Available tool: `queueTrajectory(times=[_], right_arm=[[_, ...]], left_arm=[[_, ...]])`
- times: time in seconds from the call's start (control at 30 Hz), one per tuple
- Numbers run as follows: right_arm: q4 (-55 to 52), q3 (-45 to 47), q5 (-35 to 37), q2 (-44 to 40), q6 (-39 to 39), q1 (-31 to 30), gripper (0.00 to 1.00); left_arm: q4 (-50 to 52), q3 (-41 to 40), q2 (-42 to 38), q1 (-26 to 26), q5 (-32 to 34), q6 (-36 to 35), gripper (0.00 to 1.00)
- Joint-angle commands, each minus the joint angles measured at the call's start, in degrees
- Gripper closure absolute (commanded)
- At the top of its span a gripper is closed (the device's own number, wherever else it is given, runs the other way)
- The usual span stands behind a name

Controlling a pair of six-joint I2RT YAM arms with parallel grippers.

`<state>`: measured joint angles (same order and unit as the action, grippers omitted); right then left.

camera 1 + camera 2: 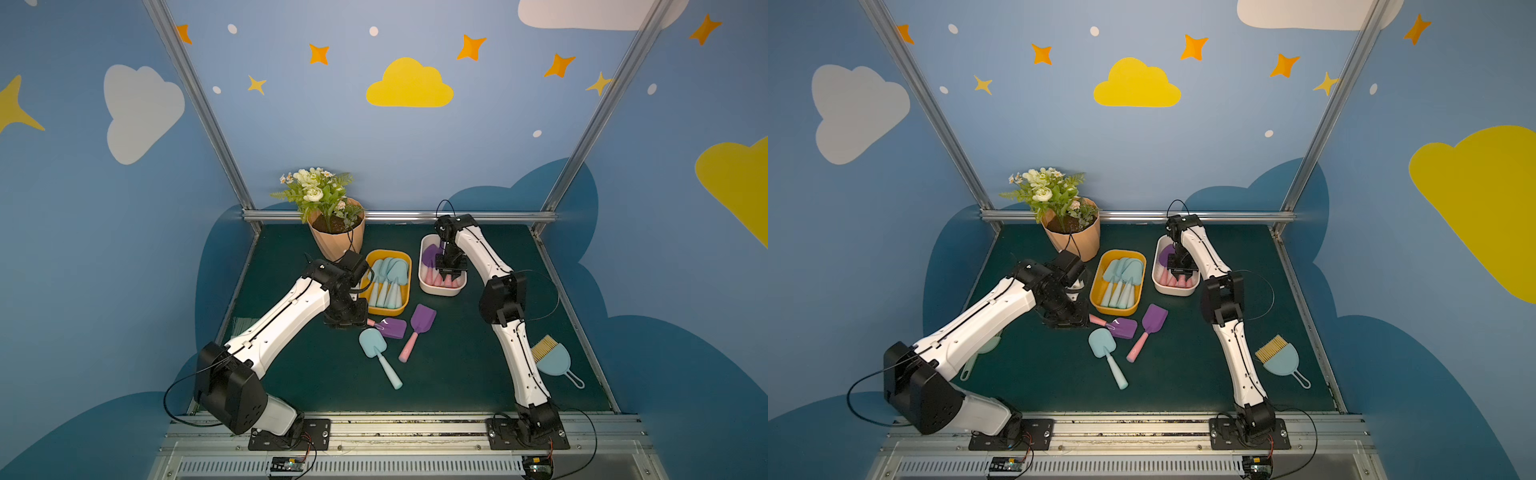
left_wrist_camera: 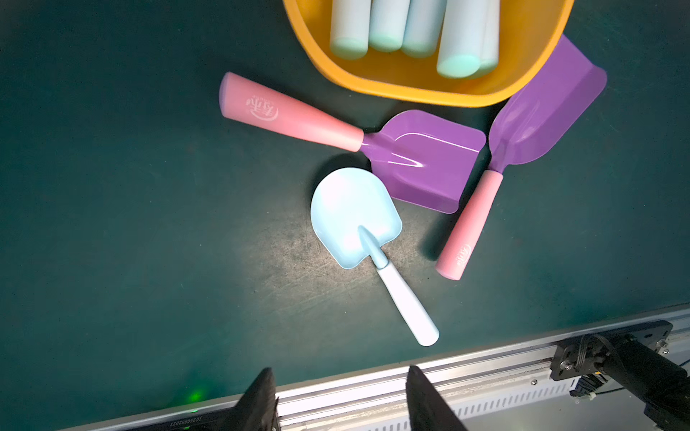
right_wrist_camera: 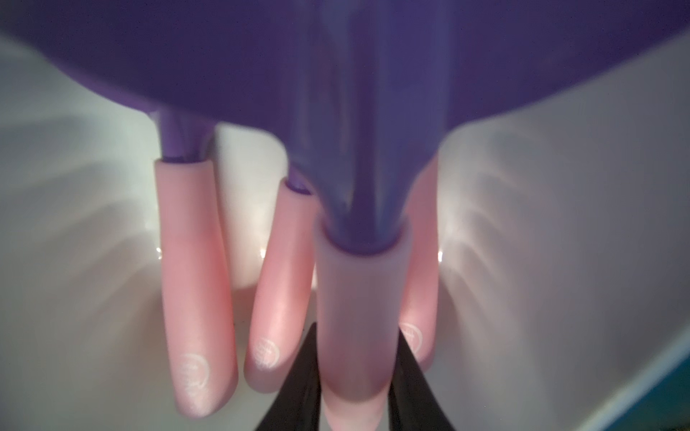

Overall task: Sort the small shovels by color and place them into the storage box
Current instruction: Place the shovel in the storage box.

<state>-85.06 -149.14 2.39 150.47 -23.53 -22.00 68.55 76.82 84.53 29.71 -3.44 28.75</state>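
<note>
Risk: right hand (image 3: 354, 377), clamped on pink handle of purple plastic shovel (image 3: 358, 291) low inside white oblong box (image 3: 560, 224), may release with blade riding on stacked purple shovels (image 3: 198, 268); tool could tip over rim. Left hand (image 2: 341, 395) half open, empty, above bench (image 2: 112, 224); under it light blue plastic shovel (image 2: 354, 212), then two purple pink-handled shovels (image 2: 422, 160) (image 2: 541, 119), untouched; yellow plastic box (image 2: 410, 89) beyond.

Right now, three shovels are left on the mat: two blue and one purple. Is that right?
No. Three are left on the mat, but only one blue shovel, with two purple shovels; the left wrist view shows it.
</note>
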Motion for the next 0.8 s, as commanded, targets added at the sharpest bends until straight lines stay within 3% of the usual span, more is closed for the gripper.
queueTrajectory(times=[0.0, 0.77], right_arm=[[-1.6, -0.2, 0.2, 0.0, 0.2, -0.3, 0.82], [-1.6, 1.9, 0.0, 1.1, 0.4, -0.1, 0.74]], left_arm=[[0.7, 0.3, 0.1, 0.3, -0.4, -0.5, 0.53], [0.8, 0.3, 0.7, 0.9, -0.2, -0.4, 0.52]])
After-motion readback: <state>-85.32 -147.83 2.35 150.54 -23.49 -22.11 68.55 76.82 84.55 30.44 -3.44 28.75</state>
